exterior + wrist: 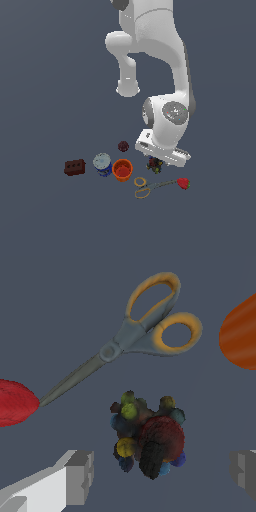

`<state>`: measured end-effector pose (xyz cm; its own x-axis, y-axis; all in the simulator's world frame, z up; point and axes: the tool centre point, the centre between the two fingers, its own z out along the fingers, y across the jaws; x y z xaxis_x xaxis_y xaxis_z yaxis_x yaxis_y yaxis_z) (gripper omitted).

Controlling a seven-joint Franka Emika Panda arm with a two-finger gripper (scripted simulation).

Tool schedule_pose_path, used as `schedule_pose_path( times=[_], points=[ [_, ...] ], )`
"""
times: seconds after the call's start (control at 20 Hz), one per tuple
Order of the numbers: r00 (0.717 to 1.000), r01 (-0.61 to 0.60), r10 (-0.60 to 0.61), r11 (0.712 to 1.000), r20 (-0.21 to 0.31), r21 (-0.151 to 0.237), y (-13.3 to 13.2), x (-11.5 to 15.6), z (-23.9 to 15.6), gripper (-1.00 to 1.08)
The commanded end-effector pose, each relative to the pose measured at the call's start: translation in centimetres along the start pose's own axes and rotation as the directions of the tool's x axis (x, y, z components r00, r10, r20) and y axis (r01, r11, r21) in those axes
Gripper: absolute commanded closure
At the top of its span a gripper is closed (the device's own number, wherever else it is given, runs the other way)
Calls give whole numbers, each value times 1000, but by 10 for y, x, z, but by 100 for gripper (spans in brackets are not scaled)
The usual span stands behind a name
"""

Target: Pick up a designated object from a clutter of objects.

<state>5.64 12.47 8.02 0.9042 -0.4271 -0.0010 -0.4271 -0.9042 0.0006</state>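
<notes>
box: brown box (74, 167) at the far end of the row on the exterior view's left, lying flat; detail too coarse to read
can: blue-white can (102, 164) upright, just beside the orange cup (122, 169); in the wrist view only a curved slice of the cup shows, cut by the frame edge
ball: dark red ball (123, 146) sits behind the cup, apart from it
target: lumpy cluster (148, 436) — dark mass with one large dark red lobe, yellow-green, yellowish and blue knobs around it, a black ridged lump at one side; about cup-sized; rests on the floor just right of the cup in the exterior view, near the scissor handles but not touching; there it is mostly hidden under the wrist, only a dark speckled patch visible
gripper: gripper (162, 473) directly over the cluster; fingers (80, 471) spread wide, one on each side, clear gaps to the cluster, no contact; far finger cut by the frame edge
scissors: yellow-handled scissors (132, 336) flat on the floor, blades closed, tip pointing at the strawberry (15, 402); tip-to-berry contact — cannot tell
strawberry: rightmost item in the exterior view; cropped in the wrist view
green block: not made out in either view
</notes>
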Motion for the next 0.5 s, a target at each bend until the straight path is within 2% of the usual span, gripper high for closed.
schedule_pose_path(
  times=[0.0,0.45],
  points=[
    [1000,0,0,1000,0,0,0,0,3,-92],
    [1000,-3,3,1000,-1,0,0,-1,41,-92]
  ],
)
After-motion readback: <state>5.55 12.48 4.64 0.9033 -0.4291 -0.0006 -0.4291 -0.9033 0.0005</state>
